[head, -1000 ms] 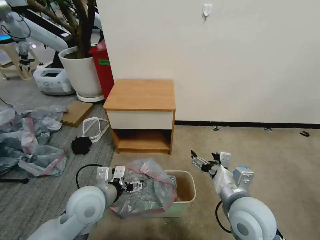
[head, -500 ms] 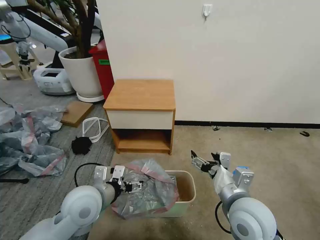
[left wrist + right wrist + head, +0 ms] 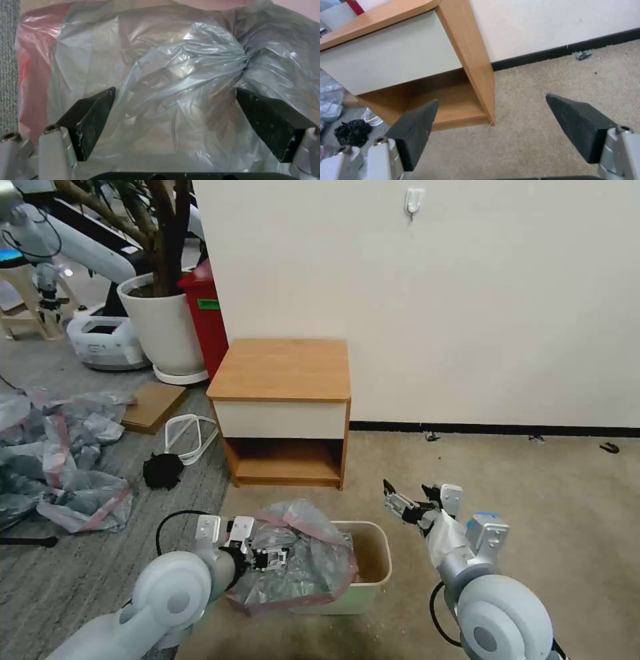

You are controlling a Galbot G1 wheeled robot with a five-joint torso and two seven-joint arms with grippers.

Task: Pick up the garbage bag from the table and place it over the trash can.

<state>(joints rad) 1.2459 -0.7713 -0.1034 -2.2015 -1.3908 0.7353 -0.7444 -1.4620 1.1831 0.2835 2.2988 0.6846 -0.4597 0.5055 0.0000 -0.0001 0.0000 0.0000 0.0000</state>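
On the carpet in front of the table (image 3: 280, 373), you have the trash can (image 3: 373, 580) standing with the garbage bag (image 3: 303, 560) crumpled over its left half, the pink-red band trailing across the near rim and up over the top of the heap. The right part of the can's mouth lies uncovered, its brown inside showing. Your left pincer (image 3: 270, 559) sits low at the left side of the can, right against the bag. In the left wrist view its two dark fingers (image 3: 95, 117) stand wide apart with bunched grey plastic (image 3: 186, 82) lying between and beyond them; the film is not pinched, so you are holding nothing there. Whether the finger pads touch the bag you cannot tell from that view.

Your right pincer (image 3: 398, 502) hangs in the air to the right of the can and a little behind it, clear of the rim and of the bag. Its fingers (image 3: 416, 130) are also spread wide and empty, pointing toward the table's lower shelf (image 3: 453, 110) and the carpet (image 3: 533, 105) beside it.

Off to your left on the grey floor lies a separate heap of grey-and-pink bags (image 3: 63, 460), well apart from the can, with a small black bundle (image 3: 162, 471) near the table's left side.
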